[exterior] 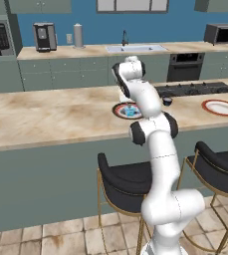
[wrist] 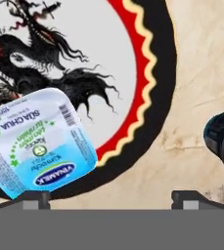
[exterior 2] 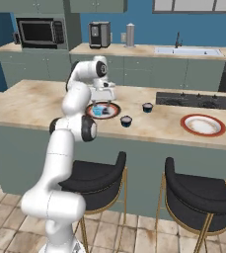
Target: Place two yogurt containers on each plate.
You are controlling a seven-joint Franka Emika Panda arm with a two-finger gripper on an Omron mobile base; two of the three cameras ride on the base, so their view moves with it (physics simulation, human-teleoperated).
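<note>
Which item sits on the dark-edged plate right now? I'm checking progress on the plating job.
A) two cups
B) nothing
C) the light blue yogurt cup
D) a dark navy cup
C: the light blue yogurt cup lies on the dark-edged plate, below the open gripper, while the dark cups stand on the counter beside the plate.

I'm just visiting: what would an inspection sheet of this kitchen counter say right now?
Surface: marble-look island counter.
Job's things: light blue yogurt cup on the dark-edged plate; two dark cups on the counter; red-rimmed white plate holds nothing.
Clutter: nothing seen.
Grippers: gripper above the dark-edged plate, jaws open, holding nothing.
Cables: nothing seen.
Surroundings: stools, cooktop, sink, microwave, coffee machine.
</note>
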